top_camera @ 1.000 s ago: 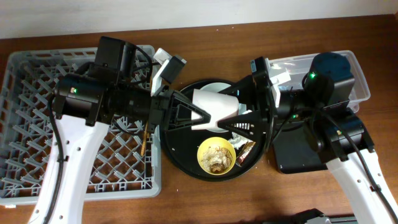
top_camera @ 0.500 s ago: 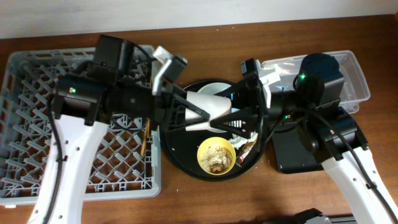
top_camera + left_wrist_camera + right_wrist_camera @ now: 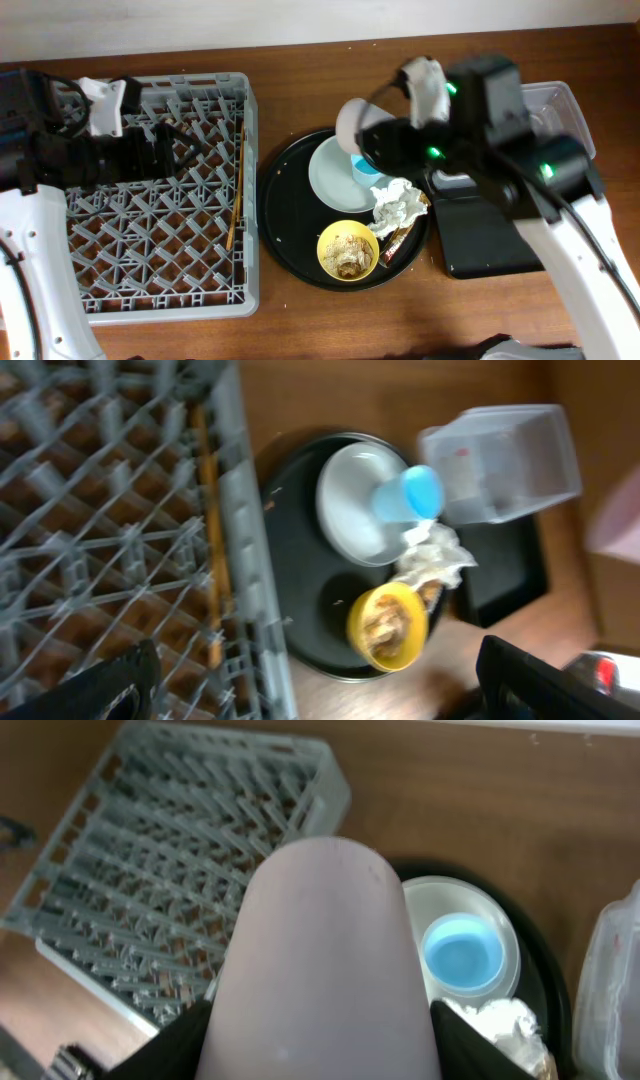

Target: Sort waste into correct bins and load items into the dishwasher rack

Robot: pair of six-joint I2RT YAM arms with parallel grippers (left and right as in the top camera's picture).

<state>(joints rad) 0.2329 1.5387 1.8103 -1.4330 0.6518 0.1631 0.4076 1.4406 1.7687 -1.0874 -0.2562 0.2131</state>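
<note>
My right gripper is shut on the small pink cup, held above the back of the round tray; the cup fills the right wrist view between the fingers. The blue cup stands on the pale plate. The yellow bowl holds rice scraps. A crumpled napkin and a brown wrapper lie beside it. Thin chopsticks rest along the right edge of the grey dishwasher rack. My left gripper hangs open over the rack, with nothing between its fingers.
The large round black tray carries the dishes. The shallow black bin lies to its right, and the clear tub stands behind that, partly hidden by my right arm. Bare wooden table shows along the front.
My left gripper opened and drew back left from the round tray to over the rack. My right gripper closed on the pink cup and lowered it a little above the tray.
</note>
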